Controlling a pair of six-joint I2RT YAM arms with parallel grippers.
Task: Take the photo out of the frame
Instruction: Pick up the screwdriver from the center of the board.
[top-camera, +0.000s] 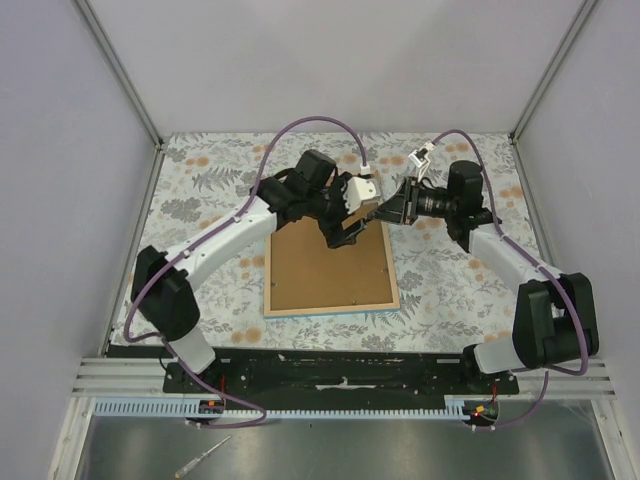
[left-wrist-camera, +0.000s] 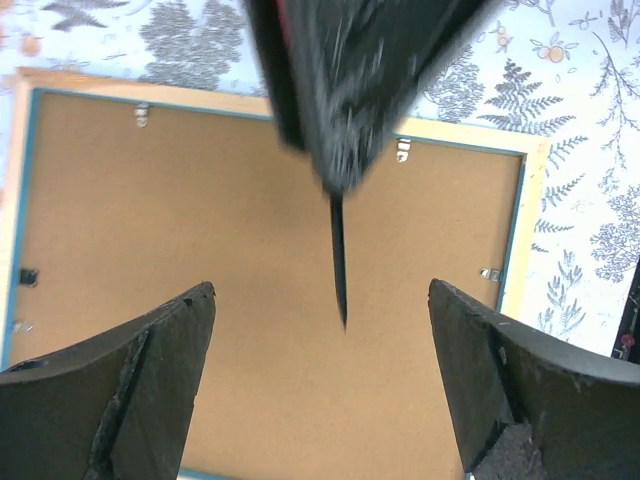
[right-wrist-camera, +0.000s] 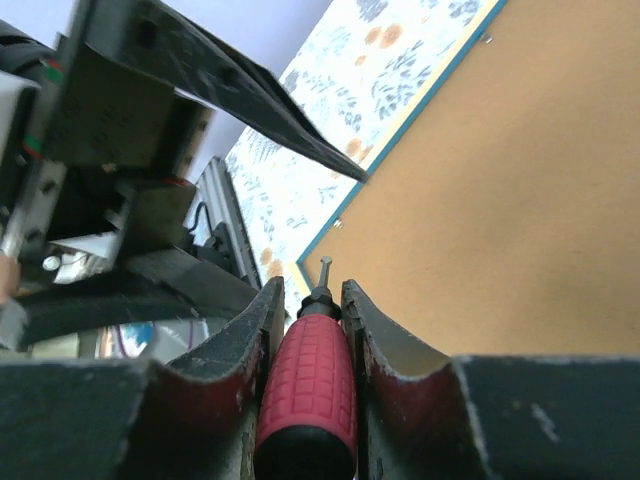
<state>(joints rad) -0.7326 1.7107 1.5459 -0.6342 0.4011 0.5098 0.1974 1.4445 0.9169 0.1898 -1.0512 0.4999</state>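
The frame lies face down in the middle of the table, its light wood back and thin blue inner edge showing. Inside it I see only the photo's plain brown board back; the printed side is hidden. Small metal clips sit along the frame's inner edge. My left gripper is open and empty, hovering over the board's far part. My right gripper is shut on a red-handled screwdriver, its tip pointing over the board near the left gripper.
A floral table cover lies under the frame. Grey enclosure walls stand on three sides. A metal rail runs along the near edge. A small tool lies on the grey surface below it. The two grippers are very close together.
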